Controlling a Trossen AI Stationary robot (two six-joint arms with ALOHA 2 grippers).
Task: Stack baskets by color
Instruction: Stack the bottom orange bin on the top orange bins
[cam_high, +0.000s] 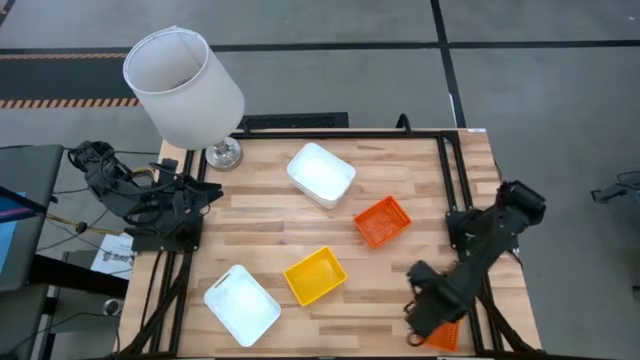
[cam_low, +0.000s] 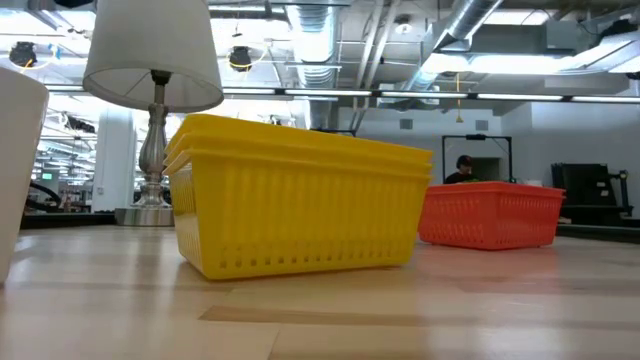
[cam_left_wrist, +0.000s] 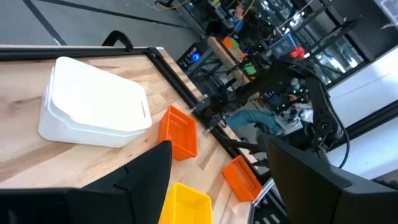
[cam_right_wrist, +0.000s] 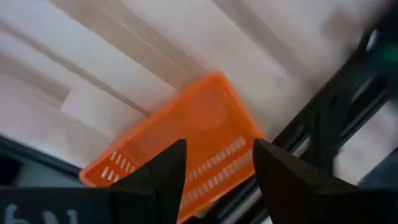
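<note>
Two white basket piles (cam_high: 321, 173), one yellow stack (cam_high: 315, 276), two orange baskets (cam_high: 383, 221), one lamp (cam_high: 185, 87).

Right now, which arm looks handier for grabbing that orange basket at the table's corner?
The right: its open gripper hovers directly over the orange basket, while the left gripper waits across the table.

Industrial robotics lab. Exposed ceiling ducts (cam_low: 480, 25) and strip lights (cam_low: 560, 96) span an open hall. A person (cam_low: 462, 170) sits among monitors (cam_low: 583, 185).

The wooden table (cam_high: 400, 290) carries white, yellow and orange baskets, plus a lamp (cam_high: 185, 80).
</note>
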